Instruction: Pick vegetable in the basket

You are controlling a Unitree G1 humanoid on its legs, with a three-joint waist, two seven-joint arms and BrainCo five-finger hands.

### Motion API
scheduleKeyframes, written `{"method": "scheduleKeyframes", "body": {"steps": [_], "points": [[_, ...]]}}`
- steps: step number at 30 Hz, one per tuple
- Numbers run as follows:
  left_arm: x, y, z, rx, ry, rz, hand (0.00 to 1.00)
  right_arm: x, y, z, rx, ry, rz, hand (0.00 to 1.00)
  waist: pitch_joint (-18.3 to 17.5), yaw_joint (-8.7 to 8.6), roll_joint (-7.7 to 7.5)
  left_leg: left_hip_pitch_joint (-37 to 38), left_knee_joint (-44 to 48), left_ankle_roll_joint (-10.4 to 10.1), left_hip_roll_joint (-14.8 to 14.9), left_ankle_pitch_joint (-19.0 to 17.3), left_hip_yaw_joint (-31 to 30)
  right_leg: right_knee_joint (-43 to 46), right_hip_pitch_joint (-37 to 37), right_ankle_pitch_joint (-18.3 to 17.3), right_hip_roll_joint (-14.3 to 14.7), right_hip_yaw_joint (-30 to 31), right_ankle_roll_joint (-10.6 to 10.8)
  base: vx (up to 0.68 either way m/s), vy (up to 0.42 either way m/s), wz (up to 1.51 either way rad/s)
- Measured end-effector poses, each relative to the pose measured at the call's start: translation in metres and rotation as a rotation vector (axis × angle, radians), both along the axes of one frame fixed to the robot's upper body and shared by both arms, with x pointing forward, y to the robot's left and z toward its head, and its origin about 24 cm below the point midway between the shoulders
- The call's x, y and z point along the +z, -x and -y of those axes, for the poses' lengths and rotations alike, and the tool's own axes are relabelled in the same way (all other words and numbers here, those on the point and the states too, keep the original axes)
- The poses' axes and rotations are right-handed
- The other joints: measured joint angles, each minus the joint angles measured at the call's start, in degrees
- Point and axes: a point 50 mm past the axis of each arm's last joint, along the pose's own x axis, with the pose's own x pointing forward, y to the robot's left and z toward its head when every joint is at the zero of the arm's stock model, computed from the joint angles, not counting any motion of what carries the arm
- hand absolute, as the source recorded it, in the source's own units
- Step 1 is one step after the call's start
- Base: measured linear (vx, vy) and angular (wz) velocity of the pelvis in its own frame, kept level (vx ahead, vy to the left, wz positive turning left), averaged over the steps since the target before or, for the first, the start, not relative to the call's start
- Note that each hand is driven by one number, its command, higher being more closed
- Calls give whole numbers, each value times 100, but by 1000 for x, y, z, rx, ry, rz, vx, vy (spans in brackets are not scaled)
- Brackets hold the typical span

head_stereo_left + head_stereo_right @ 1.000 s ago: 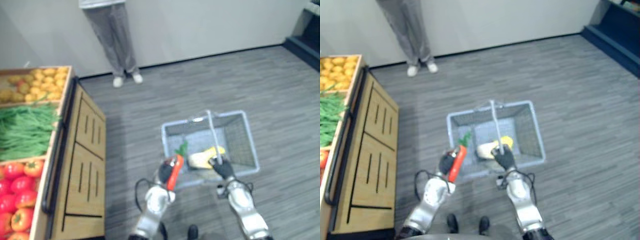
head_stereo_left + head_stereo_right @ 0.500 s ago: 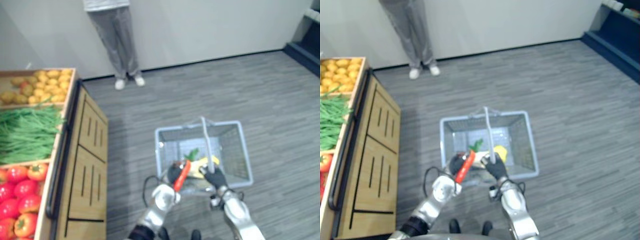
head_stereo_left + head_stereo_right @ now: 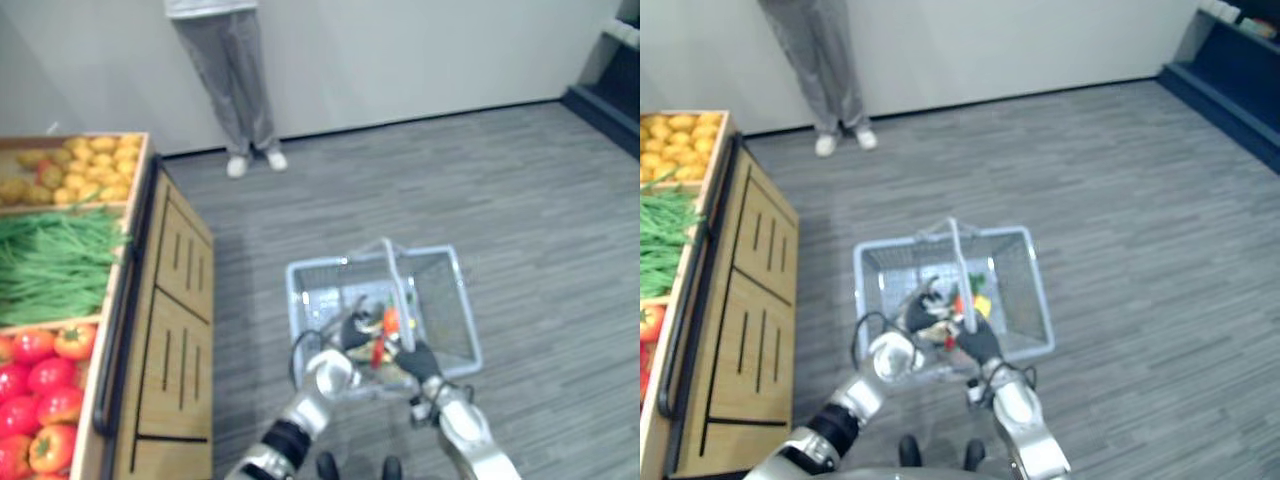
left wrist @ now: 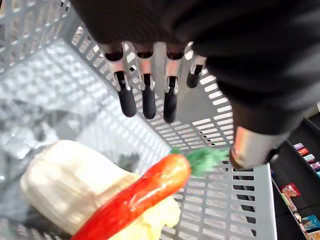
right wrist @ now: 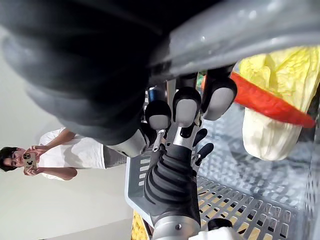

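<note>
Grey floor [image 3: 520,200], 1 basket [image 3: 447,300]: you see 1 carrot [image 4: 140,195] lying on 1 pale cabbage [image 4: 65,185] inside, just under L hand [image 4: 148,100], fingers straight, apart; R hand [image 3: 418,360] curled round handle [image 3: 397,280].

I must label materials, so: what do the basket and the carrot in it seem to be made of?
Basket: probably moulded grey plastic, matt; its walls are even slotted grids. Carrot: possibly a plastic replica; the orange-red skin looks smooth and glossy, but a real carrot cannot be excluded.
</note>
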Motion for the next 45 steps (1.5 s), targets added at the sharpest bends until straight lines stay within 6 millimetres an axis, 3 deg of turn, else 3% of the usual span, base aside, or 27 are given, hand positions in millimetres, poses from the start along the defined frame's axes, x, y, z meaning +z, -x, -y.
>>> {"method": "scheduleKeyframes", "body": {"steps": [8,12,16,20,26,29,33,35,38,45], "points": [[0,-5,-17,80,2,-1,0,-3,2,10,-57,6,-15,100,-53,-95,1,13,0,18,-14,17,-39,-8,34,3,-12,-40,3,3,2,1],[10,-5,-23,103,41,48,0,-20,2,22,-151,26,-83,100,-58,-114,-2,167,-87,-4,-24,61,-98,-4,164,4,-9,-118,11,-8,2,7],[16,3,-50,230,105,87,0,-48,5,55,-353,65,-211,100,-61,-105,16,173,-98,-17,-24,73,-124,2,177,-1,-12,-145,18,-31,8,6],[1,26,-102,447,166,29,0,-76,24,105,-622,128,-361,100,-84,-94,98,170,-126,-32,-33,63,-165,4,186,-20,-23,-208,47,2,12,5],[-7,45,-133,650,344,17,0,-104,47,148,-879,163,-537,100,-114,-82,147,167,-139,0,-60,94,-303,-1,219,-24,-45,-346,48,23,14,12],[-29,59,-149,753,353,-76,0,-110,57,159,-938,181,-591,100,-145,-93,196,180,-140,5,-73,99,-324,-1,255,-24,-57,-383,49,24,12,3],[-76,98,-165,884,294,-326,0,-118,70,168,-959,206,-667,100,-152,-105,206,282,-144,4,-86,97,-310,-5,326,-49,-70,-373,86,14,11,-1],[-99,128,-170,950,284,-496,0,-122,73,167,-949,212,-700,100,-151,-103,204,291,-144,-18,-90,83,-297,0,325,-50,-77,-365,87,-5,17,0],[-113,156,-171,993,318,-622,0,-126,75,166,-947,201,-730,100,-145,-99,190,342,-144,-41,-93,64,-266,0,362,-52,-82,-326,91,-1,28,-5],[-121,175,-173,982,349,-722,0,-134,80,163,-921,166,-779,100,-146,-92,187,379,-145,-53,-97,42,-220,0,381,-123,-96,-294,105,-1,4,0]]}}
